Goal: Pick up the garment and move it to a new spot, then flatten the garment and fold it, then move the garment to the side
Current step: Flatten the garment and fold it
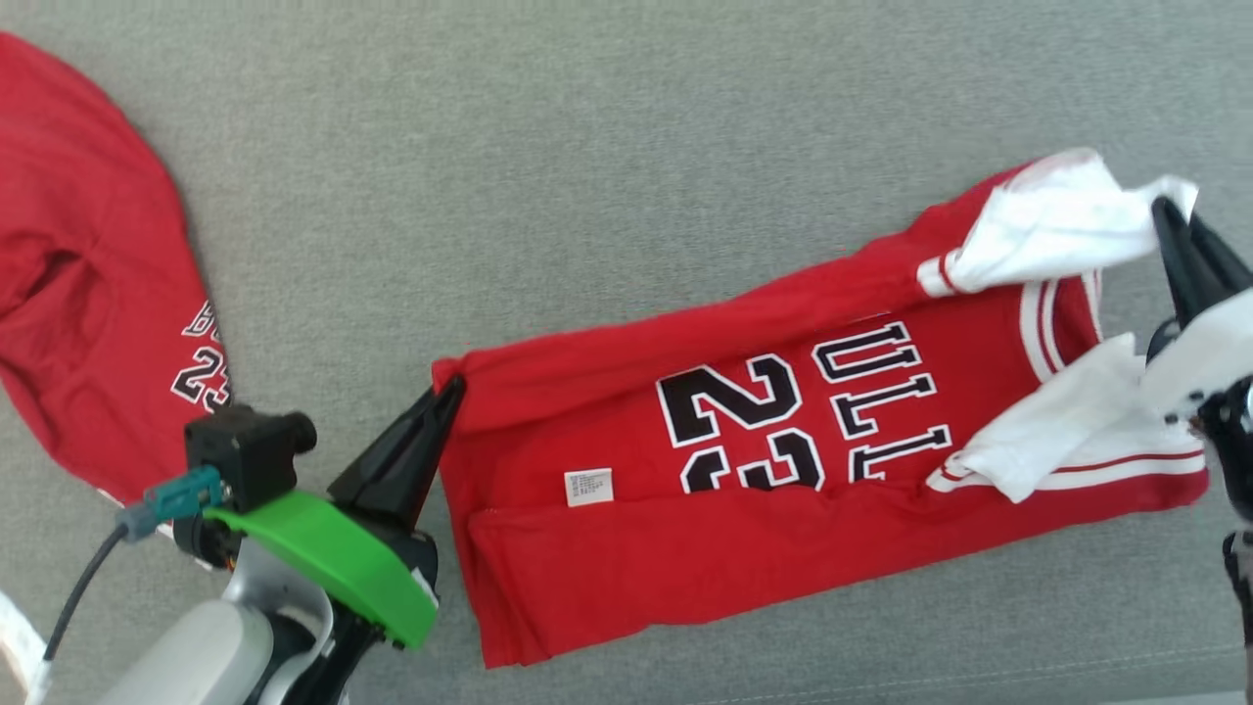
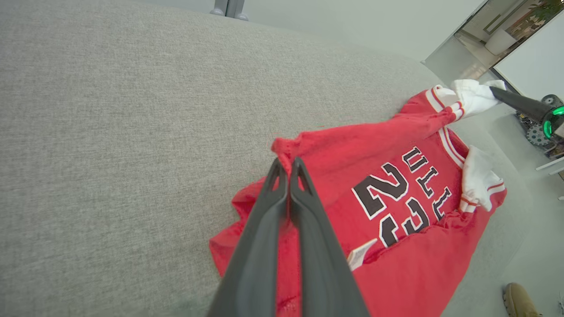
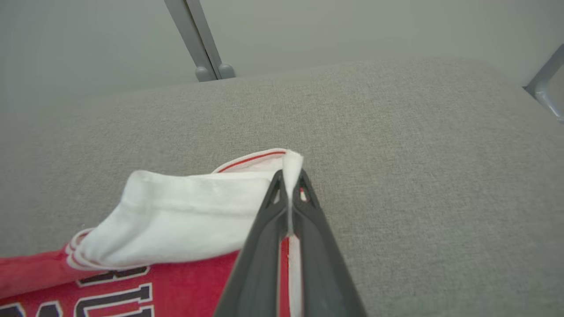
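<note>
1. The grey fabric surface (image 1: 626, 117) spread across my whole head view.
2. The garment (image 1: 587, 401), a red jersey with black "23" numerals, lay on it with its long edges folded in. It stretched from the centre out toward 3 o'clock.
3. A second red shirt (image 1: 88, 294) lay bunched at 9 o'clock, well apart from the jersey.
4. My left tool (image 1: 452, 387) reached in from 7 o'clock, its fingers pressed together on the jersey's red hem corner.
5. My right tool (image 1: 1175, 220), at 3 o'clock, was pinching the tip of a white sleeve (image 1: 1047, 230).
6. The other white sleeve (image 1: 1038, 441) lay crumpled on the jersey near 4 o'clock.
7. A small white label (image 1: 588, 487) sat on the red cloth at 8 o'clock from the numerals.
8. In my left wrist view, a tan shoe (image 2: 520, 301) stood on the floor at 5 o'clock.
</note>
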